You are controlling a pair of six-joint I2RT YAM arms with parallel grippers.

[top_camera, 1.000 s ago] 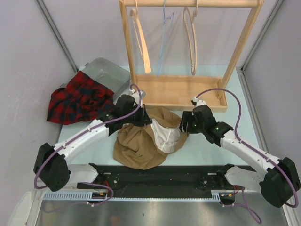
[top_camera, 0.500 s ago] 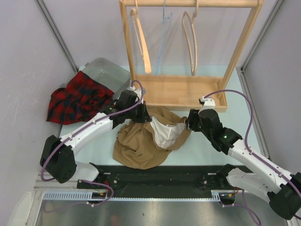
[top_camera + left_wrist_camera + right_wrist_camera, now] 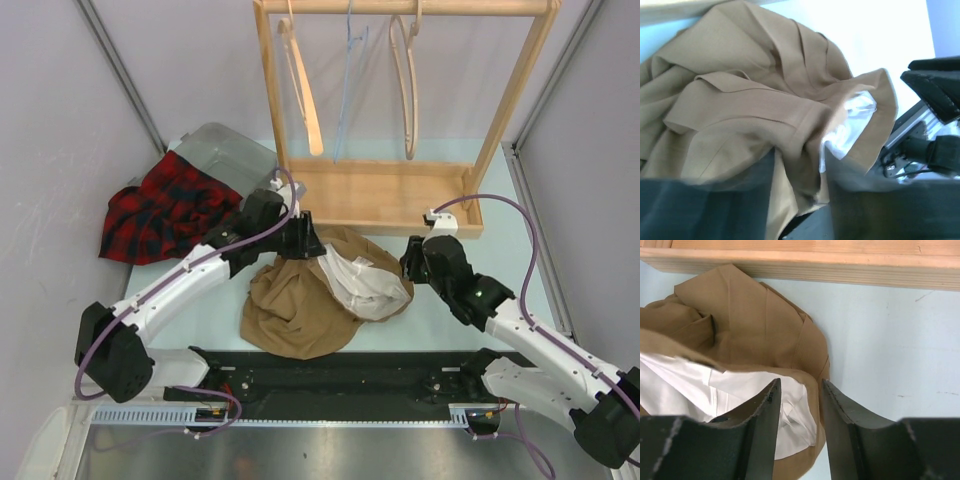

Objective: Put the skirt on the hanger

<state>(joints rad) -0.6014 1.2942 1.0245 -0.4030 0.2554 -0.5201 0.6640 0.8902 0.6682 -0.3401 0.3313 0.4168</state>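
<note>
Hidden: we find the hangers [image 3: 300, 95] cut off at the top; left fingers blurred.
Count: three hangers, one skirt [image 3: 290, 310], one plaid cloth [image 3: 165, 210].
Place: skirt on table [image 3: 215, 322], before rack [image 3: 380, 195].
Left gripper [image 3: 800, 165]: opening over the skirt.
Right gripper [image 3: 799, 385]: part open at the hem.

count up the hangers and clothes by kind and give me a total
wooden hangers: 2
blue wire hanger: 1
tan skirt: 1
red plaid garment: 1
total: 5
</note>
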